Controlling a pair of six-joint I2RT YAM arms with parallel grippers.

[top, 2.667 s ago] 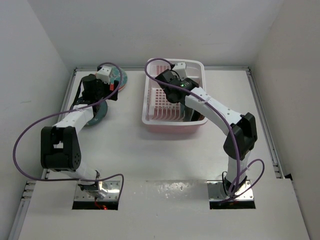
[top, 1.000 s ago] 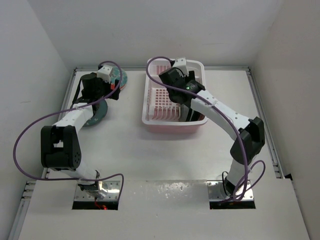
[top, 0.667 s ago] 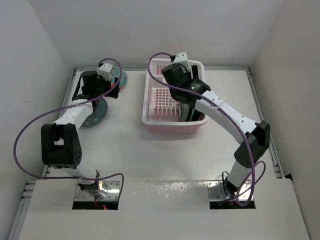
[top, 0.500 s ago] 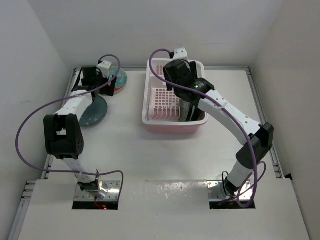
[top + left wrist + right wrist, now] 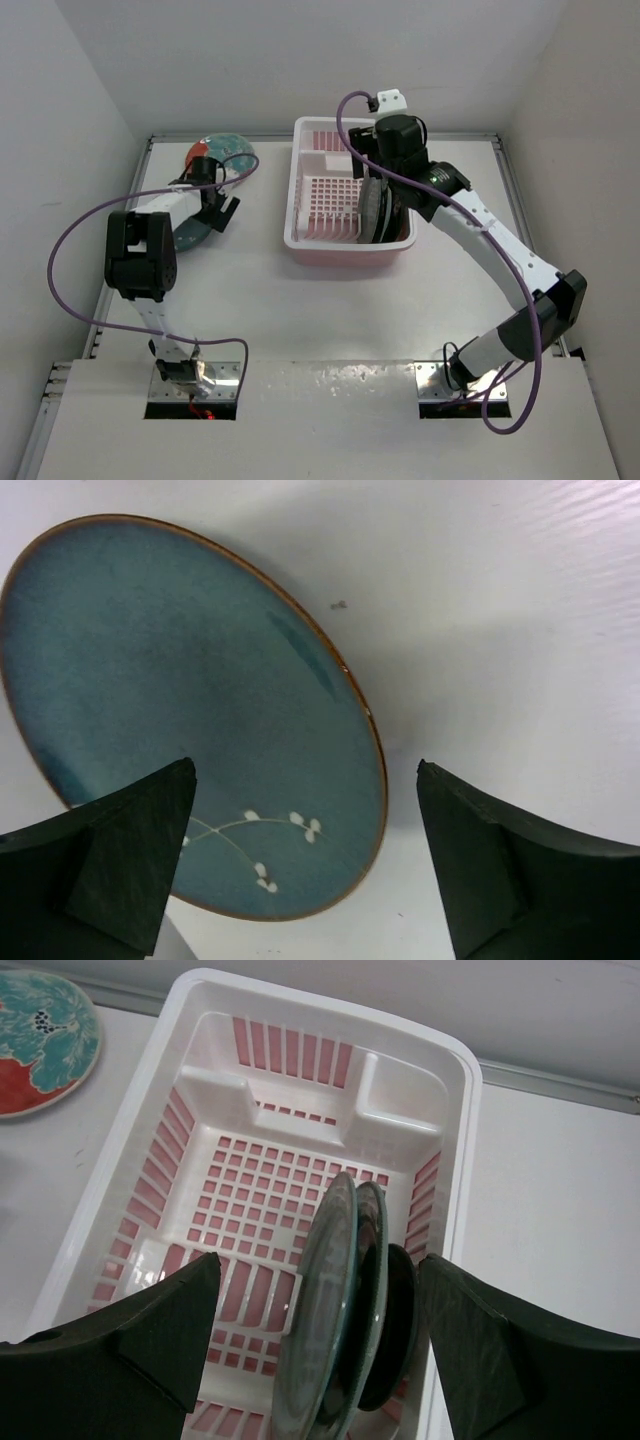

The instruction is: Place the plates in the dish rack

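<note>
The pink-and-white dish rack [image 5: 325, 195] [image 5: 200, 1110] holds three plates on edge at its right side: two grey-teal plates [image 5: 325, 1300] [image 5: 372, 210] and a small black plate [image 5: 400, 1320] behind them. My right gripper [image 5: 315, 1260] [image 5: 388, 165] hangs open above them, holding nothing. A darker teal plate [image 5: 190, 710] [image 5: 185, 238] with a brown rim and white flowers lies flat on the table at the left. My left gripper [image 5: 305, 770] [image 5: 218, 207] is open just above its near-right edge. The red plate [image 5: 228, 150] [image 5: 40, 1040] lies at the back left.
The left wall and a raised table rail [image 5: 130, 200] run close beside the teal plate. The rack's left half [image 5: 240, 1210] has bare slotted floor. Purple cables [image 5: 70, 260] loop off both arms.
My right gripper has opened and risen out of the rack, leaving the plates standing. My left gripper has moved from the red plate to over the teal plate.
</note>
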